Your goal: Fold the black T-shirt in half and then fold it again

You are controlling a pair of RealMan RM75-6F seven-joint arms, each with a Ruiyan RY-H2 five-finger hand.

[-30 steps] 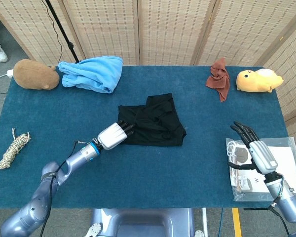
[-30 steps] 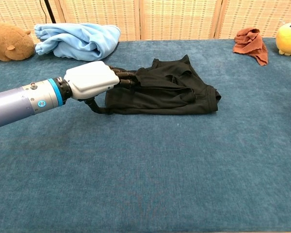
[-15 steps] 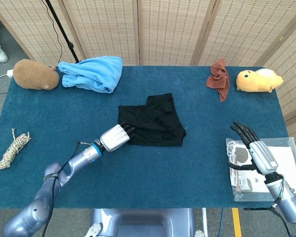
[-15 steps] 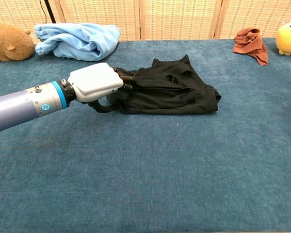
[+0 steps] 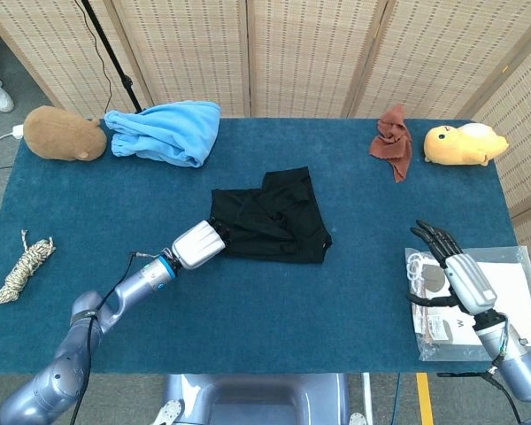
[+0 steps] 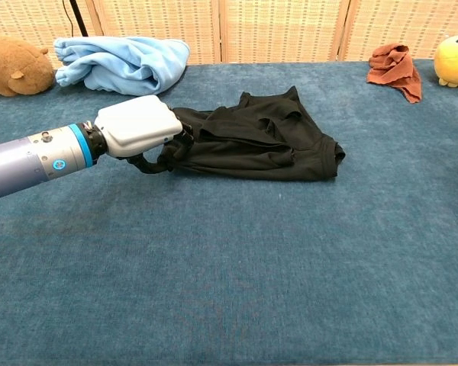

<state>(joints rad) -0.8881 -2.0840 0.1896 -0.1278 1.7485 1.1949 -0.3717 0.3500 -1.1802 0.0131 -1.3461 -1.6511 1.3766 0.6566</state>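
The left hand (image 6: 137, 127) grips the near-left edge of the black T-shirt (image 6: 252, 141), likely to fold it; the right hand (image 5: 456, 274) rests open, holding nothing.

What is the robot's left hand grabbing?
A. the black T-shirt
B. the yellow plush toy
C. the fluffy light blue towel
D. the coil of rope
A: the left hand has its fingers curled into the left edge of the crumpled black T-shirt in the middle of the blue table, away from the other things.
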